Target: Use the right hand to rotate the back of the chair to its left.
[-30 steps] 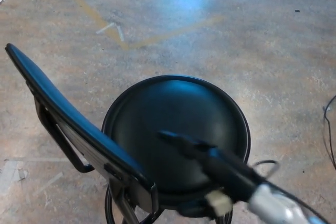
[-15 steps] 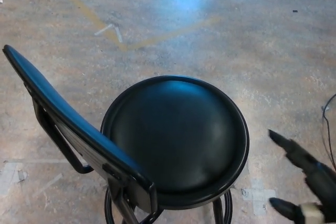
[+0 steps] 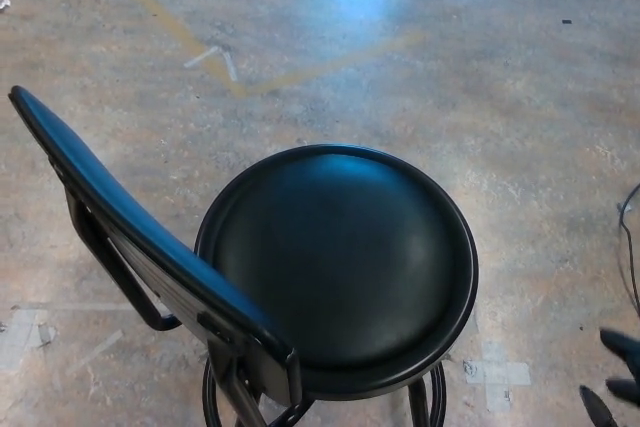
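— Right hand [image 3: 615, 377]?
— Showing only as black fingertips, spread and holding nothing, well to the right of the chair's seat [image 3: 335, 257].
— And the backrest [image 3: 140, 237]?
— Standing at the seat's left edge — nothing is touching it.
— Left hand?
— Not showing.

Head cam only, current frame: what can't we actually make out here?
- Right hand: only fingertips show at the bottom-right corner; the frame edge cuts off the rest.
- Left hand: not in view.
- Chair legs and base: mostly hidden under the seat and cut by the bottom edge.
- Cable: cropped by the right edge.
- Backrest: seen almost edge-on, its faces unreadable.
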You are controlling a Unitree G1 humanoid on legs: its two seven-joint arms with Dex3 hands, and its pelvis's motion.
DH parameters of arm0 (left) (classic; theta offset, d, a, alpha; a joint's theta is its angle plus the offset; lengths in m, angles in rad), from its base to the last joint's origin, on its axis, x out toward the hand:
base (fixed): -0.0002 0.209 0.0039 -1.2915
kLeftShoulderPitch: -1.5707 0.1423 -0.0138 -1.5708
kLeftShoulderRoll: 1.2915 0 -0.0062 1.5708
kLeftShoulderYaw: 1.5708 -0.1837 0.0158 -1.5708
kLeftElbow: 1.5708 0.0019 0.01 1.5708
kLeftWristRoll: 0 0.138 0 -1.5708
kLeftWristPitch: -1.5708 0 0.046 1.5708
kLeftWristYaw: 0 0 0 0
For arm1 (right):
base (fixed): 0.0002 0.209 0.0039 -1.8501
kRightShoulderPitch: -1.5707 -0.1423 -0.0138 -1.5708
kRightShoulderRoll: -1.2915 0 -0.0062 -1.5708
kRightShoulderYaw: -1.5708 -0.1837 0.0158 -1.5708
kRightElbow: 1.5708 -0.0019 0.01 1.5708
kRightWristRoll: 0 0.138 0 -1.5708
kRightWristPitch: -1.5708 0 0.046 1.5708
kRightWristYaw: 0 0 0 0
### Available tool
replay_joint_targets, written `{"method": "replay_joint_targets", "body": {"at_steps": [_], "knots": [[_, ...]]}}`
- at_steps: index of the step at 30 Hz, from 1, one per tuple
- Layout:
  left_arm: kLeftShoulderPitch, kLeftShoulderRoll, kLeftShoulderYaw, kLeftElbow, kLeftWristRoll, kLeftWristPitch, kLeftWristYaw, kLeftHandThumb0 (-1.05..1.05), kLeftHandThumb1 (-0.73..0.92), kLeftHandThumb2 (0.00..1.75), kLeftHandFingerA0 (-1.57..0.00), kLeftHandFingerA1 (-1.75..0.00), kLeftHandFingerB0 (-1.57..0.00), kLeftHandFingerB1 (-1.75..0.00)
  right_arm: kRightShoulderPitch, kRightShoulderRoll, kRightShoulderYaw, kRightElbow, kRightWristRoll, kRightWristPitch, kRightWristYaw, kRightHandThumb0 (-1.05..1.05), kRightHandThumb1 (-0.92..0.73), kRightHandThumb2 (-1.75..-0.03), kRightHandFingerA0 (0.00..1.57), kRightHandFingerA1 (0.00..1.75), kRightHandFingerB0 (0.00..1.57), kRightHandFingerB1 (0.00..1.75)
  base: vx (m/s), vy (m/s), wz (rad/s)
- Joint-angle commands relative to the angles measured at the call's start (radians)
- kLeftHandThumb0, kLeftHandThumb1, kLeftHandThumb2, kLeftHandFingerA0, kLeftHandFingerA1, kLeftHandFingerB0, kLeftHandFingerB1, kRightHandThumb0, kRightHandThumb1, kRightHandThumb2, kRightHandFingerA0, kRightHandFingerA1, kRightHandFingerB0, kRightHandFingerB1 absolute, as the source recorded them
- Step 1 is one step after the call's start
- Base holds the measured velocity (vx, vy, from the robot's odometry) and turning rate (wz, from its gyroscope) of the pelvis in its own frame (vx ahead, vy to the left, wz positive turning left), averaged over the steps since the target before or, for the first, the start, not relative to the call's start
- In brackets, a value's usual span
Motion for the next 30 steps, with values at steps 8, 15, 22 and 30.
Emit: {"method": "replay_joint_targets", "body": {"at_steps": [8, 15, 22, 30], "knots": [[0.025, -0.014, 0.023, 0.005, -0.010, -0.022, 0.005, -0.48, 0.81, 0.64, -0.47, -0.43, -0.45, -0.40, 0.068, 0.082, -0.056, 0.134, 0.062, 0.365, -0.072, -1.05, -0.78, -0.94, 0.00, 1.18, 0.00, 0.99, 0.00, 0.000, 0.00], [0.026, -0.015, 0.020, 0.006, -0.007, -0.014, -0.009, -0.48, 0.83, 0.65, -0.44, -0.43, -0.44, -0.40, 0.116, 0.106, -0.118, 0.137, 0.105, 0.444, -0.024, -1.04, -0.48, -1.29, 0.00, 0.97, 0.00, 0.92, 0.00, 0.000, 0.00], [0.030, -0.017, 0.008, 0.005, 0.002, -0.015, -0.006, -0.47, 0.84, 0.65, -0.46, -0.43, -0.46, -0.40, 0.142, 0.127, -0.167, 0.132, 0.120, 0.504, -0.006, -1.05, -0.41, -1.28, 0.09, 0.95, 0.00, 0.86, 0.00, 0.000, 0.00], [0.019, -0.014, 0.010, 0.006, -0.002, -0.005, -0.007, -0.47, 0.84, 0.66, -0.47, -0.44, -0.46, -0.40, 0.140, 0.146, -0.244, 0.120, 0.188, 0.543, 0.073, -0.83, 0.13, -1.00, 0.12, 0.88, 0.00, 0.83, 0.00, 0.000, 0.00]]}}
